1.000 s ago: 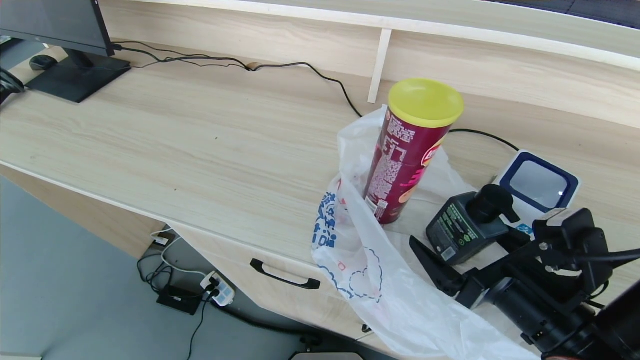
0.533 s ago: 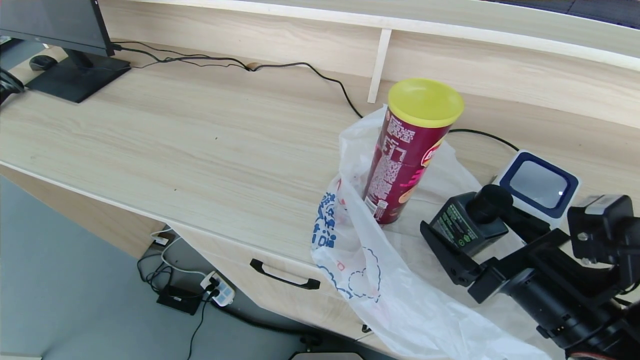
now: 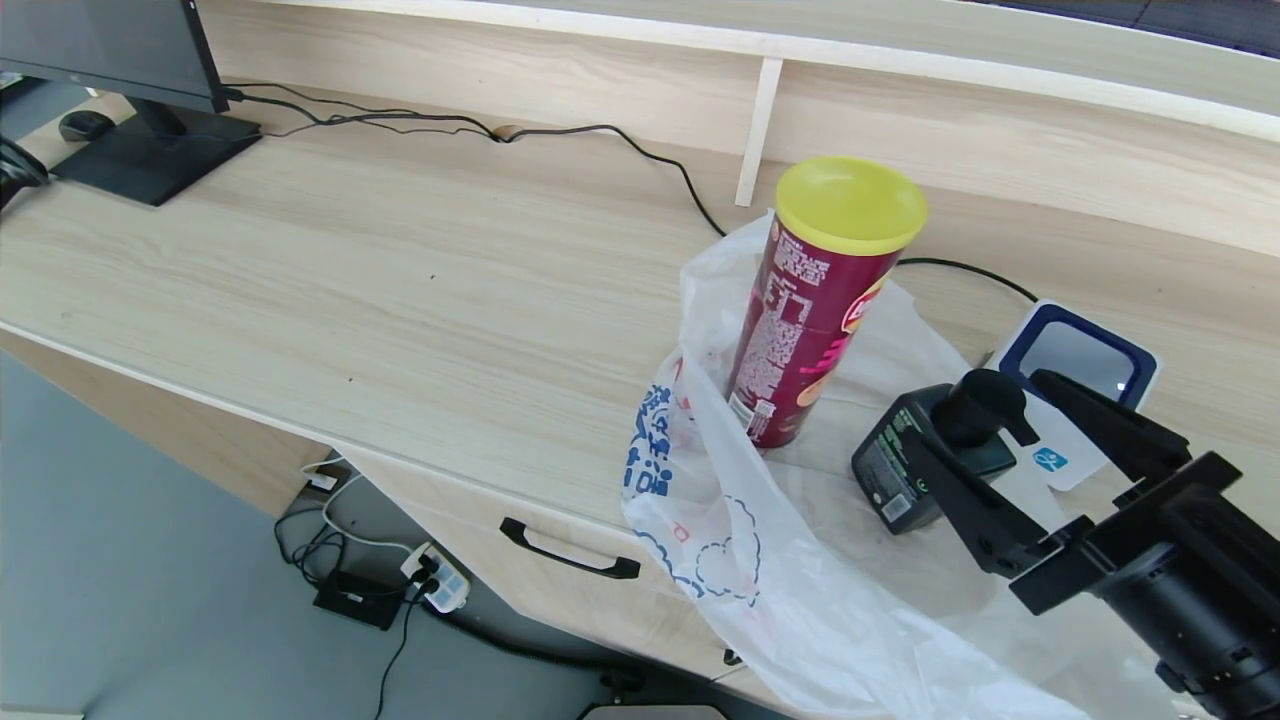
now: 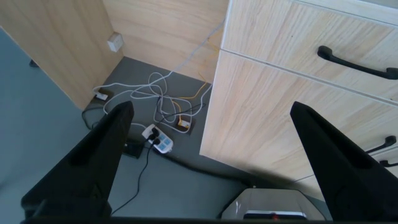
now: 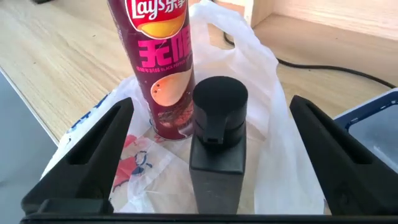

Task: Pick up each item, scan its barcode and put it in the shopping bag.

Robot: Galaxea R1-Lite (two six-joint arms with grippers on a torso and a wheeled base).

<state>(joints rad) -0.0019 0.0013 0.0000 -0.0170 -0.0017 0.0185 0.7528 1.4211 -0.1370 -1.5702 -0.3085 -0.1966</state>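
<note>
A black bottle with a black cap stands on the white shopping bag, which lies spread over the counter's front edge. A maroon chips can with a yellow lid stands upright on the bag to the bottle's left. My right gripper is open, with one finger on each side of the bottle and not touching it; the can rises just beyond. The white and blue scanner sits behind the bottle. My left gripper is open and holds nothing, held at about the height of the counter top in front of the drawers.
A monitor stand and a mouse sit at the counter's far left, with black cables running along the back. A wooden divider stands behind the can. A drawer handle is below the edge.
My right gripper has risen a little, and its fingers now stand on either side of the black bottle. The can and bag have not moved.
</note>
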